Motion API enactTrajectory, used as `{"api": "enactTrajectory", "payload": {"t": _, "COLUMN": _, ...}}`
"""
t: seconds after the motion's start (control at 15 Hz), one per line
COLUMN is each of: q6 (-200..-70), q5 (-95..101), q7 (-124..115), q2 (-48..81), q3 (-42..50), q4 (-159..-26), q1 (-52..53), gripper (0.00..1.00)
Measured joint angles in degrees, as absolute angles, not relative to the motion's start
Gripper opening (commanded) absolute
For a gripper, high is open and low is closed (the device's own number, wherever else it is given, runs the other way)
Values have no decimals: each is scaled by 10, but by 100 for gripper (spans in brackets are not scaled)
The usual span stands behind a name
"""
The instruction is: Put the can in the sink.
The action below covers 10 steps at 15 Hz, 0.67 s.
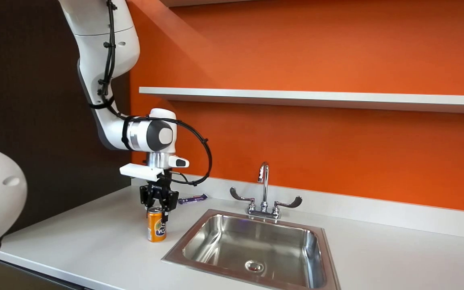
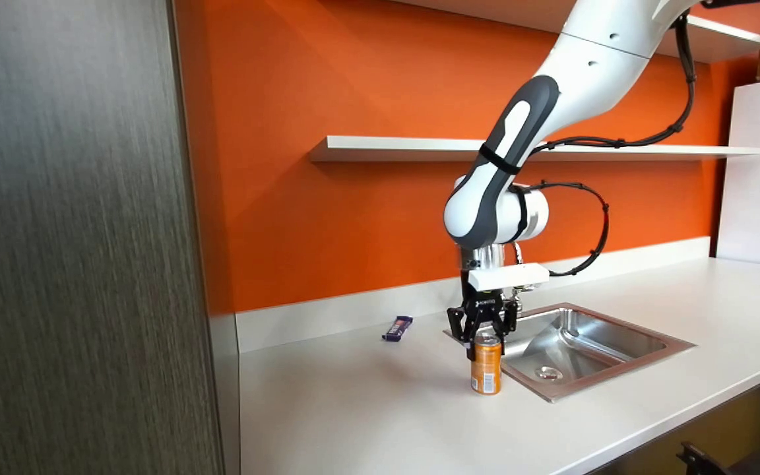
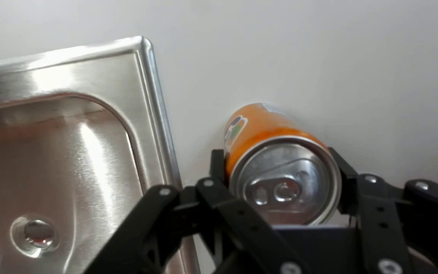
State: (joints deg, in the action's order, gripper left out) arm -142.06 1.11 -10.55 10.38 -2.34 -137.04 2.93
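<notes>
The orange can [image 1: 156, 231] stands upright on the white counter, just beside the sink; it also shows in an exterior view [image 2: 486, 373]. In the wrist view, its silvery top with the pull tab [image 3: 280, 182] faces the camera. My gripper [image 1: 156, 215] points straight down with one finger on each side of the can's upper part. In the wrist view, the gripper [image 3: 278, 163] shows no clear gap between fingers and can, so it looks shut on it. The steel sink [image 1: 256, 231] with its round drain lies next to the can; its rim shows in the wrist view [image 3: 150, 114].
A chrome faucet [image 1: 265, 185] with two handles stands behind the sink. A small flat bluish wrapper [image 2: 397, 328] lies near the back wall. A white shelf [image 1: 312, 98] runs along the orange wall above. A dark panel [image 1: 50, 121] borders the counter's side.
</notes>
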Motion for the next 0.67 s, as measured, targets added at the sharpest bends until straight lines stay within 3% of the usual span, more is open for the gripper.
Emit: {"api": "enactTrajectory", "payload": {"t": 0.67, "q6": -1420, "q5": 11, "q7": -106, "q2": 67, "q3": 12, "q4": -1368, "q1": 22, "gripper": 38}}
